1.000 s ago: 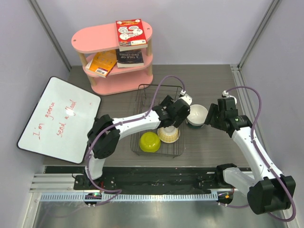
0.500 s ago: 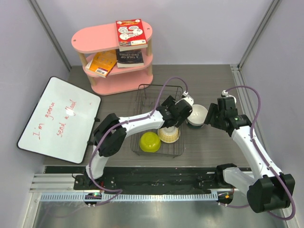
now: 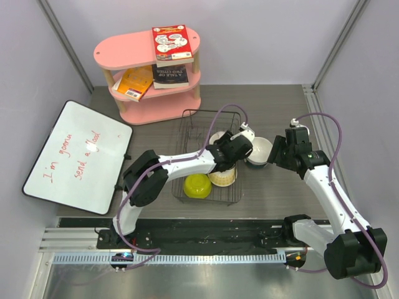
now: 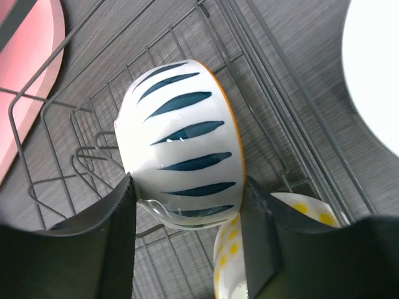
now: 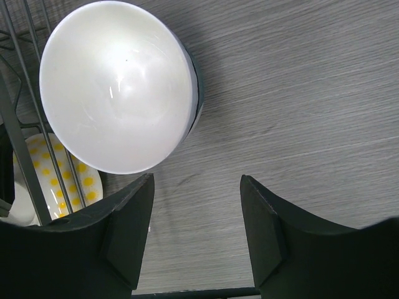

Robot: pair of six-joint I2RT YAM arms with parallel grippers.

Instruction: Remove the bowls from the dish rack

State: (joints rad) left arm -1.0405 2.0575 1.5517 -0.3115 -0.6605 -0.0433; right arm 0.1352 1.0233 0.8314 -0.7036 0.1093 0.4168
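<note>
The black wire dish rack [image 3: 186,122] sits mid-table. A white bowl with teal stripes and an orange rim [image 4: 181,137] stands on its side among the tines; it also shows in the top view [image 3: 216,137]. My left gripper [image 4: 187,190] is closed on that bowl, with a finger on each side of its base. A yellow-dotted cream bowl [image 3: 222,177] and a yellow-green bowl [image 3: 197,185] lie in the rack's near part. A white bowl with a dark outside [image 3: 259,151] stands on the table right of the rack. My right gripper [image 5: 196,180] is open and empty beside it.
A pink shelf [image 3: 149,68] with books stands at the back left. A whiteboard [image 3: 78,156] lies at the left. The rack's right wall [image 5: 28,124] lies between the white bowl and the dotted bowl [image 5: 68,174]. Grey tabletop [image 5: 299,124] lies right of the white bowl.
My left gripper has shifted a little toward the near side over the rack, uncovering the striped bowl behind it. The right arm has barely moved.
</note>
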